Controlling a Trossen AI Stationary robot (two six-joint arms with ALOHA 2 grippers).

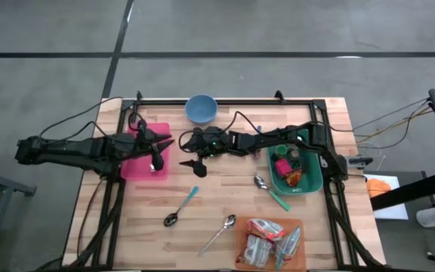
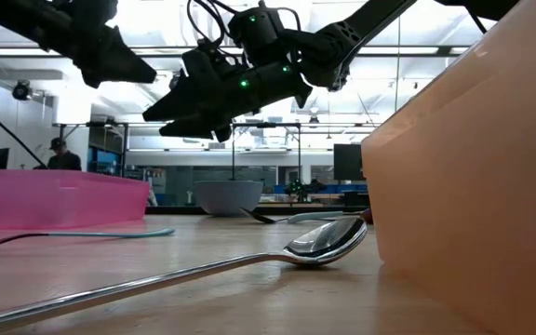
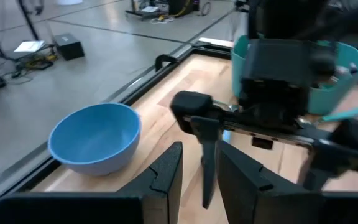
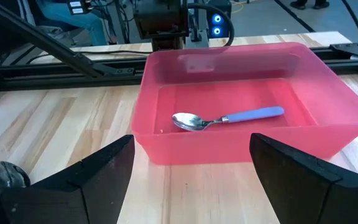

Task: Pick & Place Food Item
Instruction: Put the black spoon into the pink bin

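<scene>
The right gripper [image 1: 188, 153] hovers over the middle of the table, just off the pink bin's [image 1: 134, 168] 3 o'clock side. Its jaws are spread wide and hold nothing. Its wrist view looks straight into that bin, where a blue-handled spoon [image 4: 224, 117] lies alone on the bottom. The left gripper [image 1: 159, 151] hangs over the bin's 3 o'clock edge, nose to nose with the right one. Its fingers [image 3: 166, 180] are only narrowly parted, with nothing between them. The two grippers sit so close that neither has much room to swing, which suggests a pause or a changeover, not a reach. The food is well away from both. Wrapped packets [image 1: 270, 240] lie heaped on the orange tray [image 1: 240, 243] at 5 o'clock on the table, and more items [image 1: 287, 168] sit in the teal bin [image 1: 317, 178] at 3 o'clock, under the right arm's elbow. No food is in the pink bin, so the pick looks not yet begun. The right arm seems better placed for it, being wide open and based on the food's side, though it must pull back toward 4 o'clock. A blue bowl [image 1: 201, 108] stands at 12 o'clock, and loose spoons lie around 6 o'clock, clear of both arms.
</scene>
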